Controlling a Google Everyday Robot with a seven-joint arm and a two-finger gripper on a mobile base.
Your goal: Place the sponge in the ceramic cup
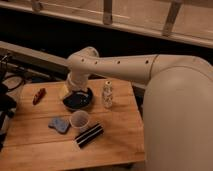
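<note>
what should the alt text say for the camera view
A white robot arm reaches from the right across a wooden table, its gripper over a dark blue bowl at the back. Nearer the camera, a light-blue sponge lies just left of a whitish ceramic cup, with a striped block in front and a small clear bottle right of the bowl.

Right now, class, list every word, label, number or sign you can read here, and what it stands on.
No text can be read anywhere.
Small clear bottle: pale patches, possibly a label, too blurred to read.
Sponge, ceramic cup, striped block: no lettering visible.
Gripper, over the dark blue bowl: no readable marks.
</note>
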